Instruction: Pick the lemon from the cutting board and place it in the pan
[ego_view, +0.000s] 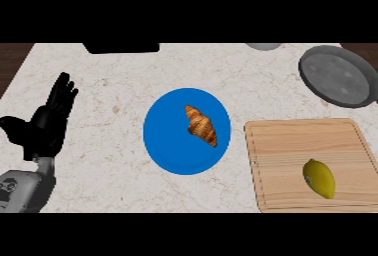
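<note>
Plainly, left hand (43, 126) fingers (62, 95) straight (empty).

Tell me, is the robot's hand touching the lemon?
Apart. In the head view the left hand rests open at the left edge, while the lemon lies on the cutting board at the right, with the blue plate between them.

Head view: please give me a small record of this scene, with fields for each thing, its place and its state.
lemon: lies on the cutting board, lower right part, untouched
cutting board: wooden, at the counter's right
pan: grey, upper right, beyond the board, nothing in it
plate: blue, centre, carries a croissant
left hand: open, resting at the left, fingers up
right hand: not in view
</note>
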